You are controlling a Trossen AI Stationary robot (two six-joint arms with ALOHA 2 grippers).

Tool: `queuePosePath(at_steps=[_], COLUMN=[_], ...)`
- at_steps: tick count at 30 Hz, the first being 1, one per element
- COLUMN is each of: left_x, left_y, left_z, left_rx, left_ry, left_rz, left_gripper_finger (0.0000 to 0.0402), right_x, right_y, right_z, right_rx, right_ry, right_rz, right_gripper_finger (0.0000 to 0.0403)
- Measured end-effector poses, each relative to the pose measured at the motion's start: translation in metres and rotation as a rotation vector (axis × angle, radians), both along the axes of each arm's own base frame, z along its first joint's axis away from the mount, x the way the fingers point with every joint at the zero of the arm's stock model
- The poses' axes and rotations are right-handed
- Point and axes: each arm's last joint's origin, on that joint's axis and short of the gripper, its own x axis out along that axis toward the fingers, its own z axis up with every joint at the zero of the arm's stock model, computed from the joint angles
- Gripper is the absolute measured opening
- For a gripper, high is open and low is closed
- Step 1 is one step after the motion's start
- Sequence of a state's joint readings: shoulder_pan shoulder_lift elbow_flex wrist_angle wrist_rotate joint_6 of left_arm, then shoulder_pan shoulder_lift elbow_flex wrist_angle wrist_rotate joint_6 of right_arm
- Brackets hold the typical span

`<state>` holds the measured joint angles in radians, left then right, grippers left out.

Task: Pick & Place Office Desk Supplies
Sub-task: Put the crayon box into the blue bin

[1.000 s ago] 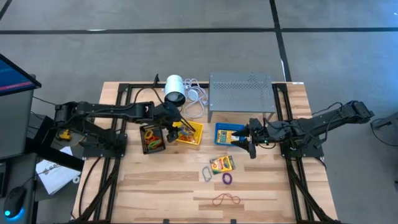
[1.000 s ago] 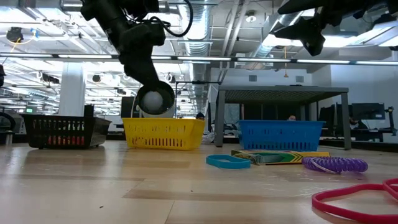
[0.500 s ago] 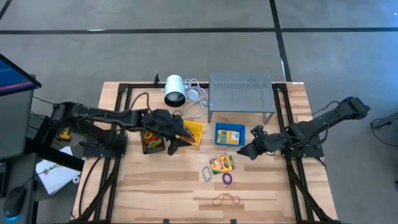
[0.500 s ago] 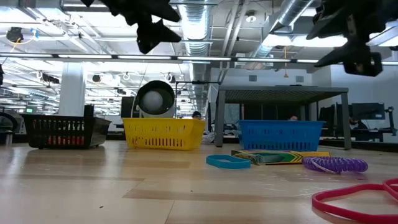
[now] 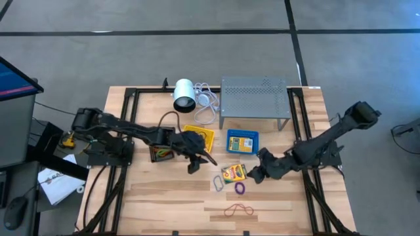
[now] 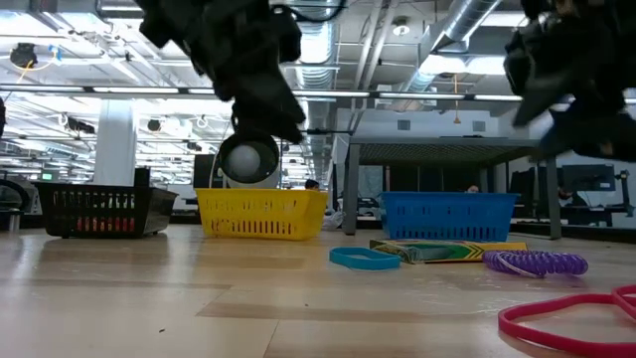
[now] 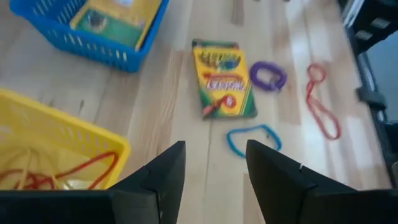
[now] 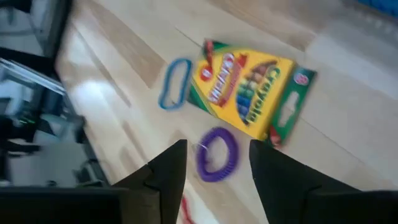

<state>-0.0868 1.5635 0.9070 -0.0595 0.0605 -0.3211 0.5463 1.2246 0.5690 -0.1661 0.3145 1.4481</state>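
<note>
A yellow-and-green crayon box (image 5: 234, 172) lies flat on the wooden table, also seen in the left wrist view (image 7: 224, 78) and the right wrist view (image 8: 252, 93). Beside it lie a blue clip (image 5: 218, 182), a purple ring (image 5: 239, 188) and a red rubber band (image 5: 239, 210). My left gripper (image 5: 193, 164) hovers open left of the box, near the yellow tray (image 5: 200, 137). My right gripper (image 5: 252, 176) hovers open just right of the box, above the purple ring (image 8: 216, 152). Neither holds anything.
A blue tray (image 5: 242, 141) with another crayon box in it, and a black tray (image 5: 161, 147) with rubber bands, stand behind the loose things. A white cylinder (image 5: 184, 95) with a cable and a grey perforated rack (image 5: 254, 101) are at the far edge.
My left gripper has left the yellow tray, going right and toward the near edge, sinking toward the crayon box. My right gripper has come from beside the blue tray toward the near edge and down, rolling its wrist, to the crayon box's right side. No thing on the table has moved.
</note>
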Motion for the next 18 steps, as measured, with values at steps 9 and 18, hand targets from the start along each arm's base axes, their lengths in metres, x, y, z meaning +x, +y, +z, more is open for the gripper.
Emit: queuePosePath(at_steps=[9, 18], left_x=[0.011, 0.018], left_y=[-0.001, 0.001], left_z=[-0.021, -0.022], left_rx=[-0.011, 0.024], left_ry=[0.033, 0.023], left_rz=[0.016, 0.031], left_gripper_finger=[0.0165, 0.0165], right_x=[0.002, 0.004], right_y=[0.007, -0.004], right_z=[-0.02, -0.036], right_rx=[-0.03, -0.026], right_ry=[0.093, 0.166], right_rz=[0.014, -0.031], right_gripper_finger=[0.017, 0.0169])
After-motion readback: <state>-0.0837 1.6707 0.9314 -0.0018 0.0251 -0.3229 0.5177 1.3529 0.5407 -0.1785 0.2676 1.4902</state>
